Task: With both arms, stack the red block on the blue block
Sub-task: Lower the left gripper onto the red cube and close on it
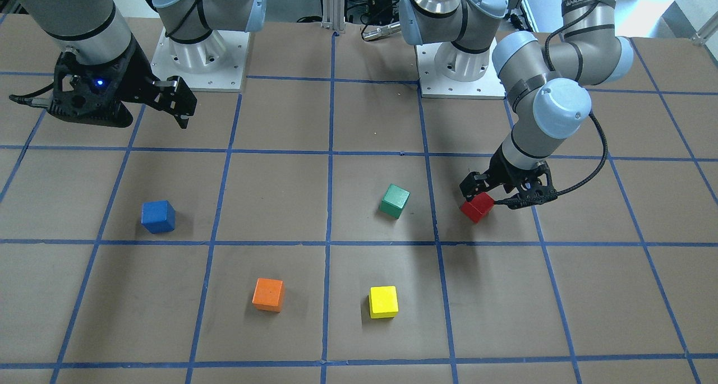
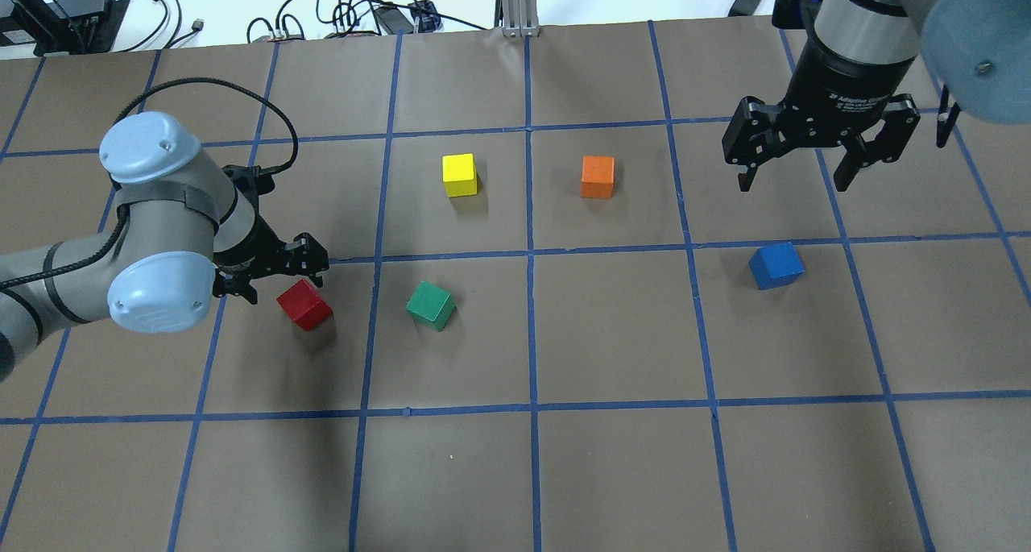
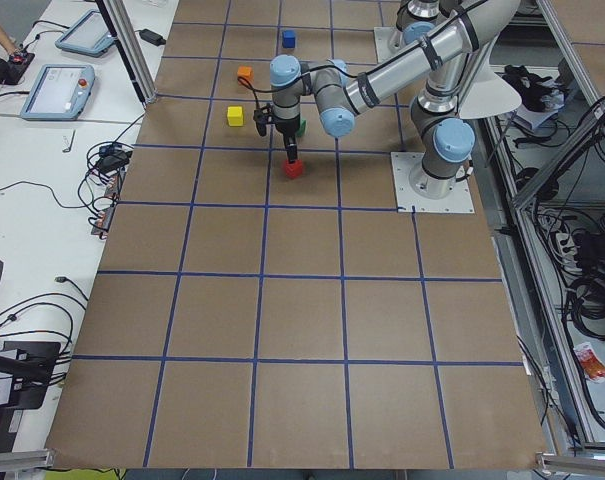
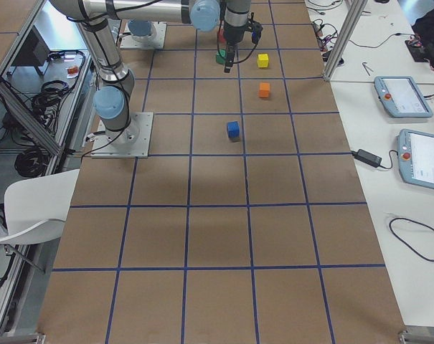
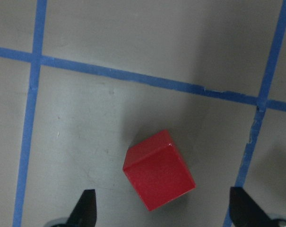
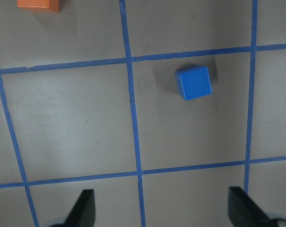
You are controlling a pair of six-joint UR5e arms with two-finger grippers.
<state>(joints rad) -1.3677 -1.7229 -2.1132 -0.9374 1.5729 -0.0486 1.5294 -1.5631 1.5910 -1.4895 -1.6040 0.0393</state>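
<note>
The red block (image 2: 304, 304) sits on the table, turned at an angle. My left gripper (image 2: 275, 282) is open and low right beside it. In the left wrist view the red block (image 5: 159, 170) lies between and just ahead of the spread fingertips (image 5: 86, 208), not gripped. The blue block (image 2: 776, 265) rests on the table on the right side. My right gripper (image 2: 793, 177) is open and empty, raised above the table beyond the blue block. The blue block also shows in the right wrist view (image 6: 194, 82).
A green cube (image 2: 430, 305) sits close to the right of the red block. A yellow cube (image 2: 460, 174) and an orange cube (image 2: 598, 176) lie farther out. Blue tape lines grid the brown table (image 2: 612, 455).
</note>
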